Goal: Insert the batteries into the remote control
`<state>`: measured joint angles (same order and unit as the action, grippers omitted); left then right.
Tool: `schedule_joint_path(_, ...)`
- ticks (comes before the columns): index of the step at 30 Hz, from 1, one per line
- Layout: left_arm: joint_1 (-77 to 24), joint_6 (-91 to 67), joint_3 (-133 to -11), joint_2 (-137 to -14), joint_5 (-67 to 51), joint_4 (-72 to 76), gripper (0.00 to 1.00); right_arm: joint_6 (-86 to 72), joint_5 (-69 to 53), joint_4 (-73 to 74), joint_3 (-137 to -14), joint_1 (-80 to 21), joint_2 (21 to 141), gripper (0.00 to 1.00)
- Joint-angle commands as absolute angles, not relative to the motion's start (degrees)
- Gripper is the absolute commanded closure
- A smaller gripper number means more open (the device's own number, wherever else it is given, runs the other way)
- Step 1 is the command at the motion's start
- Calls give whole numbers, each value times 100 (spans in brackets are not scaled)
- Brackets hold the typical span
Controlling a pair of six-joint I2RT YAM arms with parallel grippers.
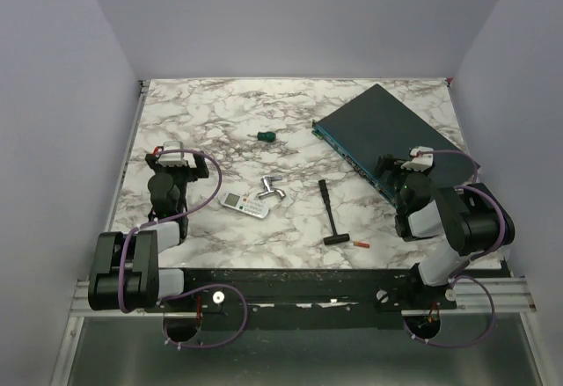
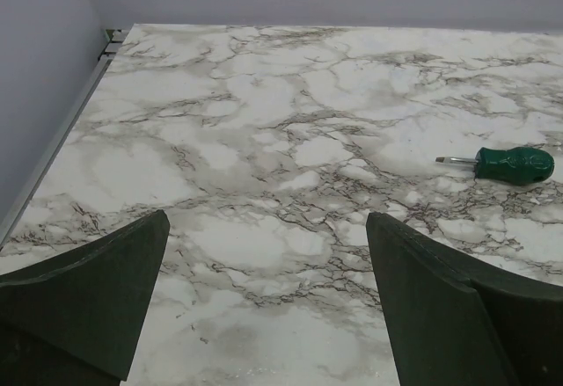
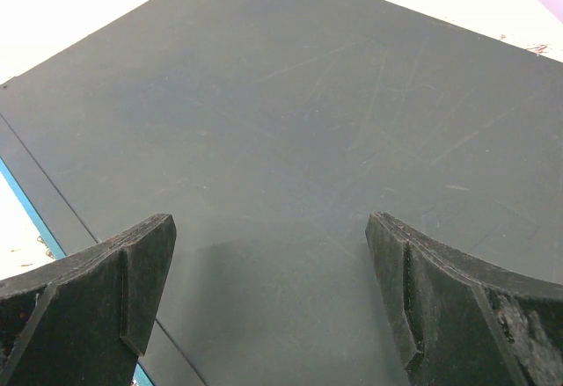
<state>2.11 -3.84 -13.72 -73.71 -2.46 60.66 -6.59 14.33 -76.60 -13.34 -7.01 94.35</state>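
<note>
The small white remote control (image 1: 244,203) lies flat near the table's middle, right of my left arm. One thin orange-red battery (image 1: 359,244) lies near the front edge, beside the head of a black tool. My left gripper (image 1: 171,151) stands open over bare marble at the left, nothing between its fingers (image 2: 106,289). My right gripper (image 1: 416,156) is open too, hovering over the near corner of the dark teal box, with only its lid between the fingers (image 3: 114,302). Neither wrist view shows the remote or the battery.
A large dark teal flat box (image 1: 387,131) fills the back right. A silver bent metal piece (image 1: 273,189) lies right beside the remote. A black T-shaped tool (image 1: 330,214) lies in the middle; a green-handled screwdriver (image 1: 264,136) (image 2: 510,164) lies farther back.
</note>
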Motion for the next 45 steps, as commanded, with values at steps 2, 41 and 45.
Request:
schedule_joint_path(2,193,-315,-1380,-7321,-387,6136,1,-666,1582,-7749,-1327,-648,9365,0)
schedule_joint_path(41,-159,-2399,-2684,-4753,1059,910,2,-642,1484,-7731,-1327,-650,9368,0)
schedule_joint_path(45,-156,-3315,-2908,-4737,1675,154,1,-641,1485,-7721,-1336,-647,9368,0)
